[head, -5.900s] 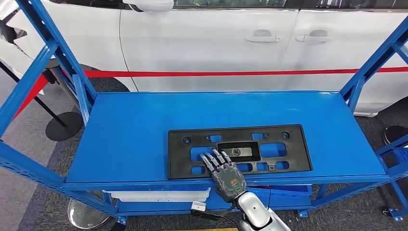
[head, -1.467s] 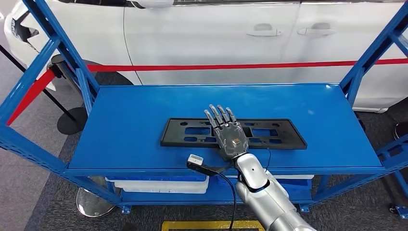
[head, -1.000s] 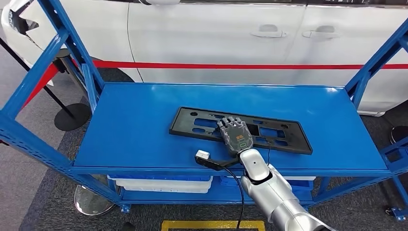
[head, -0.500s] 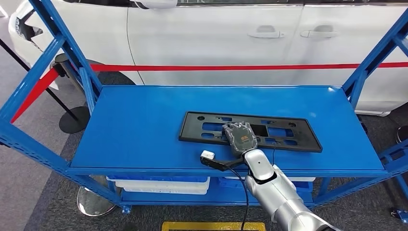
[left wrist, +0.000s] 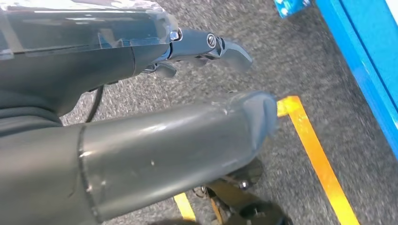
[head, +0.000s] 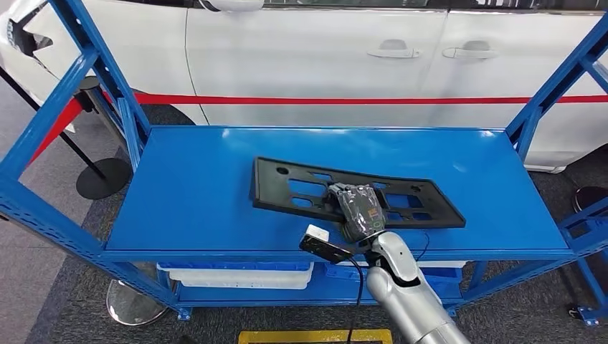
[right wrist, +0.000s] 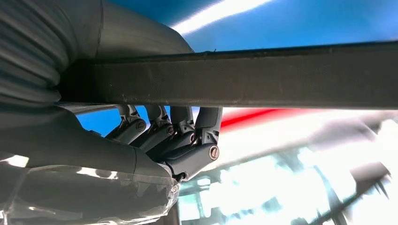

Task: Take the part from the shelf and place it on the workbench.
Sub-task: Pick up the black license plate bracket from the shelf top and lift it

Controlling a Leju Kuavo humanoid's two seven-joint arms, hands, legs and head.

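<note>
The part (head: 301, 188) is a long black plastic plate with several cut-outs, lying skewed on the blue shelf board (head: 186, 193). My right hand (head: 358, 208) grips its near long edge, fingers curled over the top. The plate looks tilted, with the held edge raised off the board. In the right wrist view the plate's edge (right wrist: 258, 77) runs as a dark bar between the thumb and the curled fingers (right wrist: 187, 136). My left hand (left wrist: 155, 136) hangs over the grey floor, holding nothing, thumb and fingers apart.
A white car (head: 323, 50) and a red barrier tape (head: 287, 99) stand close behind the shelf. Blue slanted uprights (head: 93, 72) (head: 552, 86) frame both ends. A white bin (head: 236, 276) sits on the lower level. A yellow floor line (left wrist: 319, 159) runs below.
My right hand went from lying flat on the plate to curling around its near edge. The plate has turned and its held edge has come up.
</note>
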